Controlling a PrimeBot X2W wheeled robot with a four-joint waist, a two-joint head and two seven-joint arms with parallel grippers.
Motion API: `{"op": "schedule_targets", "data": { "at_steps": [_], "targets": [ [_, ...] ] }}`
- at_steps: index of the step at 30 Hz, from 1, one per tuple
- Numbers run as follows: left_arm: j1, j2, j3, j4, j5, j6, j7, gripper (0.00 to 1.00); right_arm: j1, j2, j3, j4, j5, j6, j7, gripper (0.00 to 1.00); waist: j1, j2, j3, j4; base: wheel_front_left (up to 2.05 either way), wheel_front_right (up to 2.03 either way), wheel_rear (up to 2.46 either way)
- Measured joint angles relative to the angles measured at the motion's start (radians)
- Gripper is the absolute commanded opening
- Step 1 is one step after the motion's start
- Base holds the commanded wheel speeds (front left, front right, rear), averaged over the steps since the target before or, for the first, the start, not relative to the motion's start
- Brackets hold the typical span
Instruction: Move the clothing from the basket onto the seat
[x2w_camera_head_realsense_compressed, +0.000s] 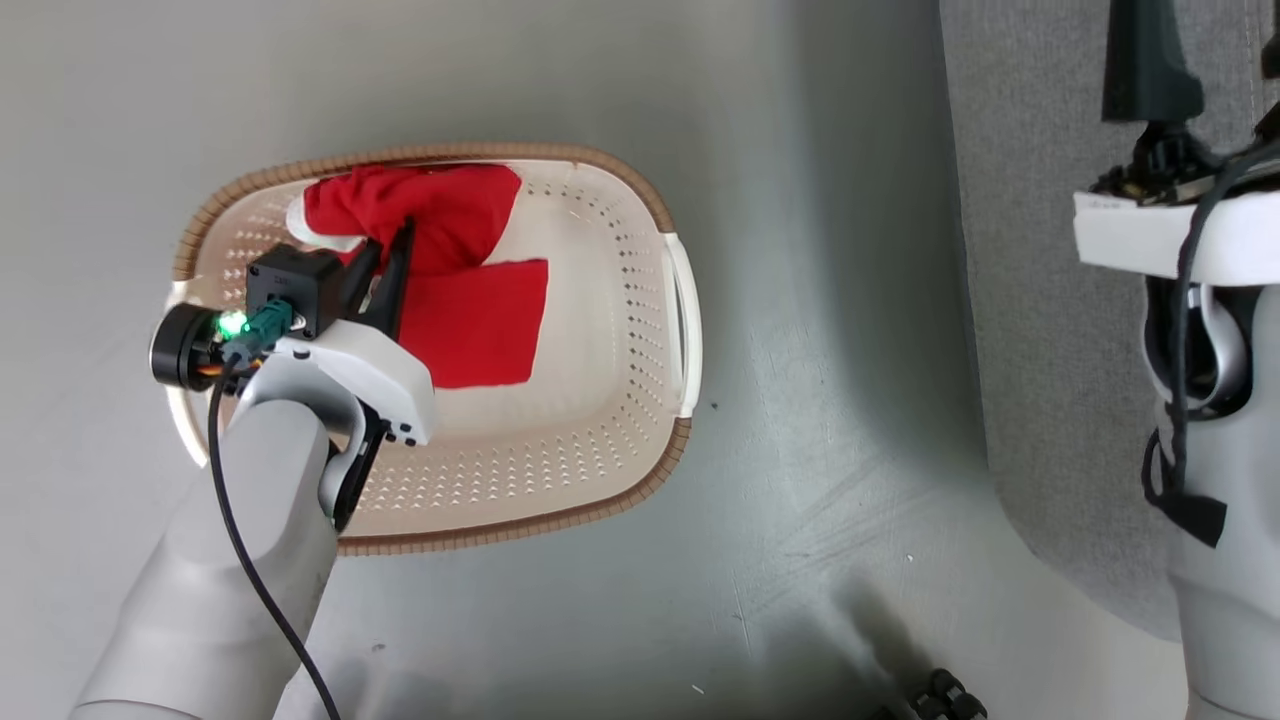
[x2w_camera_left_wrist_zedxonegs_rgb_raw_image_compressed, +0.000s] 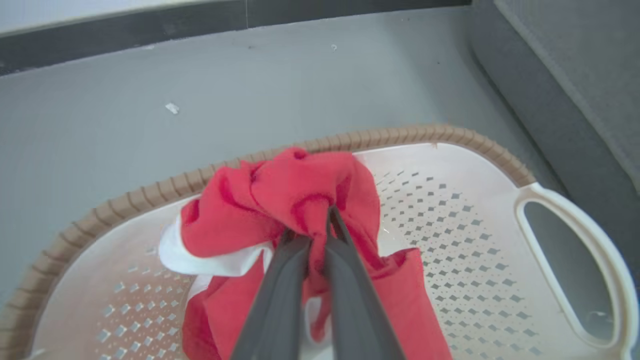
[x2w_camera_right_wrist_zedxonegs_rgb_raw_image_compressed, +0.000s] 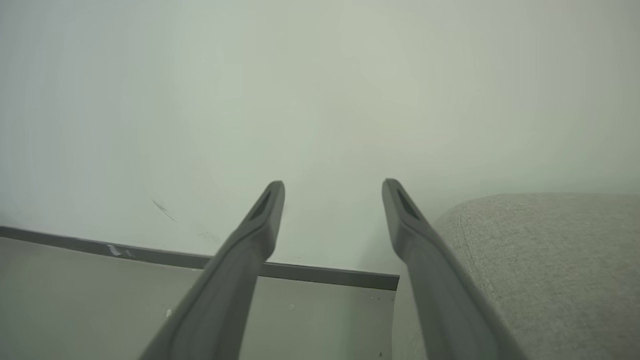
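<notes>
Clothing (x2w_camera_head_realsense_compressed: 470, 320): seemingly 1 red piece, inside basket (x2w_camera_head_realsense_compressed: 620, 400); none visible on seat (x2w_camera_head_realsense_compressed: 1030, 300).
Left hand (x2w_camera_left_wrist_zedxonegs_rgb_raw_image_compressed: 315, 225): clamped on a bunched red fold.
Right hand (x2w_camera_right_wrist_zedxonegs_rgb_raw_image_compressed: 332, 195): spread wide, empty.
Remaining: lift, carry, release, likely 1 trip.

Both arms at work: left pincer (x2w_camera_head_realsense_compressed: 398, 240) clamped, right pincer (x2w_camera_right_wrist_zedxonegs_rgb_raw_image_compressed: 333, 186) spread wide.
The pale left forearm (x2w_camera_head_realsense_compressed: 230, 560) rises from the lower left of the head view. Its white wrist (x2w_camera_head_realsense_compressed: 370, 375) is bent so that the two dark fingers (x2w_camera_left_wrist_zedxonegs_rgb_raw_image_compressed: 280, 295) slant forward and down, tips almost meeting, with a fold of the clothing (x2w_camera_left_wrist_zedxonegs_rgb_raw_image_compressed: 300, 190) pinched between them. The right forearm (x2w_camera_head_realsense_compressed: 1225, 520) stands at that view's right edge, a black cable (x2w_camera_head_realsense_compressed: 1185, 330) hanging along it. Its long fingers (x2w_camera_right_wrist_zedxonegs_rgb_raw_image_compressed: 250, 250) are held well apart.
</notes>
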Motion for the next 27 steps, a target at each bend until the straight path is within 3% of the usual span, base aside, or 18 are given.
{"op": "schedule_targets", "data": {
  "at_steps": [13, 27],
  "targets": [
    [0.016, 0.032, 0.02, -0.174, 0.006, -0.009, -0.001, 0.0, 0.072, -0.002, 0.02, 0.061, -0.03, 0.0, 0.0, 1.0, 0.0, 0.0, -0.127, 0.057, 0.0, 0.0, 0.0],
    [0.038, 0.041, 0.0, -0.275, -0.005, -0.051, 0.007, 0.0, 0.146, -0.019, 0.047, 0.109, -0.043, 0.0, 0.0, 1.0, 0.0, 0.0, -0.285, 0.105, 0.0, 0.0, 0.0]
  ]
}}
